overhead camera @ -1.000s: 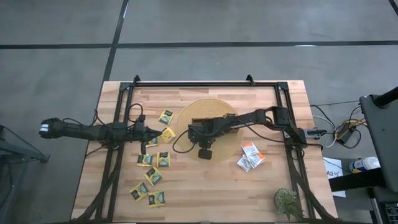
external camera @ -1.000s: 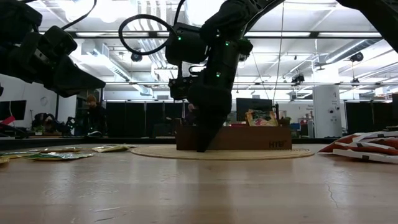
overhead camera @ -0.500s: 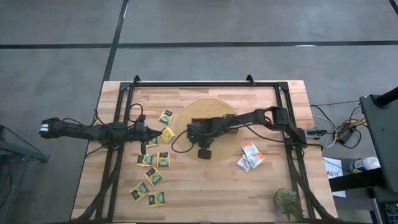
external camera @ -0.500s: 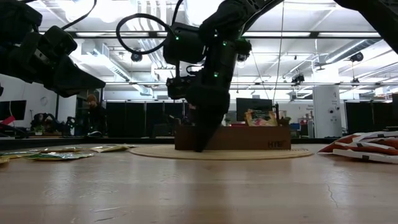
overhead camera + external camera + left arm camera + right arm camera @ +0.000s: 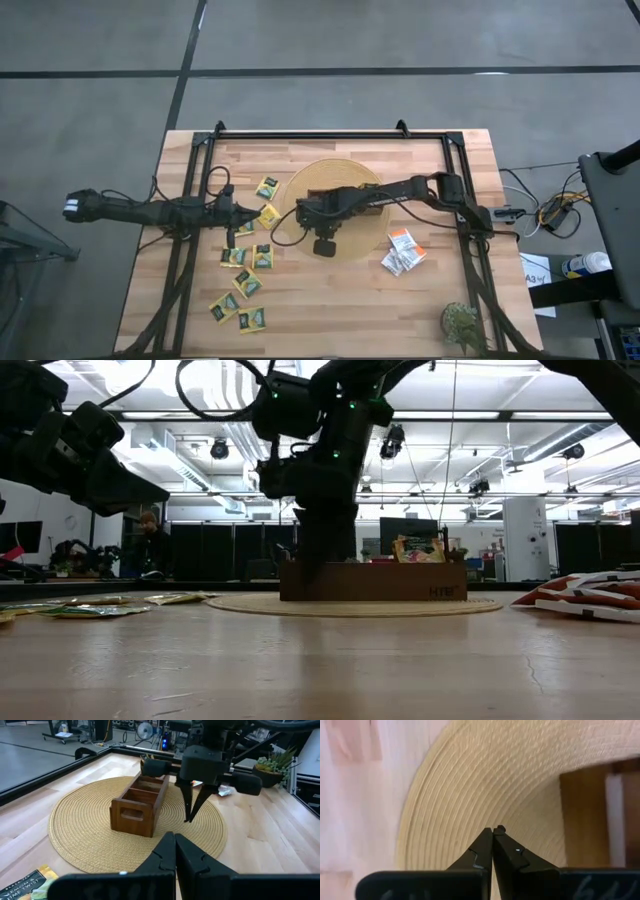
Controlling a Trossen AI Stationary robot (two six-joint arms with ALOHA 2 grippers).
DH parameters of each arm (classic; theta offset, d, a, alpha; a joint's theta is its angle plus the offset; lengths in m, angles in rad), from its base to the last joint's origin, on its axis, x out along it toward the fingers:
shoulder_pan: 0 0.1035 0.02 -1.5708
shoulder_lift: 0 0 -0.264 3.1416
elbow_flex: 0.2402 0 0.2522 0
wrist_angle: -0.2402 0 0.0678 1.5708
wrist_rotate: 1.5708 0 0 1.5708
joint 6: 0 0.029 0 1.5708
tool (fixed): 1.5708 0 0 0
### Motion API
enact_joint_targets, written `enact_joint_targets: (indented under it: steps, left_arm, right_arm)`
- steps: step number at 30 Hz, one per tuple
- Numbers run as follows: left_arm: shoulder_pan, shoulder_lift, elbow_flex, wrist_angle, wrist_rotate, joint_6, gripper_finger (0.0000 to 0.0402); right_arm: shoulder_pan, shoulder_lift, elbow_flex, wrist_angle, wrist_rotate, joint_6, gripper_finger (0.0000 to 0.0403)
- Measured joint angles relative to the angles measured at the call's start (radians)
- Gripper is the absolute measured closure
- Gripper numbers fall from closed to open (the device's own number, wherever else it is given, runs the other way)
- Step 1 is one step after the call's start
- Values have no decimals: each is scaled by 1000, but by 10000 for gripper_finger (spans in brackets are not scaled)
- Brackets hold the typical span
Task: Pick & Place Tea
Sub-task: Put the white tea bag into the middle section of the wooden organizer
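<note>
Right pincer [image 5: 190,819] shifted left beside tray [image 5: 137,802] | both pincers closed, empty | writing unreadable

A grey concrete floor [image 5: 330,40] crossed by dark seam lines surrounds the wooden table [image 5: 300,320]; beyond it, a large hall with ceiling light strips [image 5: 520,418], dark monitors [image 5: 405,530], a white cabinet [image 5: 520,530]; a seated person [image 5: 150,545] at left.

Yellow-green packet [image 5: 22,882]: print partly legible, "TIME TWIST"; wooden tray [image 5: 372,581] side mark unreadable.
</note>
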Motion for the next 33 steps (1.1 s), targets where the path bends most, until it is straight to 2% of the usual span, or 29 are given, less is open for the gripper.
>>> enact_joint_targets:
  steps: [15,25,33]
  left_arm:
    - [0,0,0,0,0,0,402]
    - [0,0,0,0,0,0,402]
    - [0,0,0,0,0,0,402]
  right_arm:
    - [35,-13,31,-249,-1,141,394]
    - [79,-58,31,-304,9,157,394]
    - [164,-125,31,-512,9,203,394]
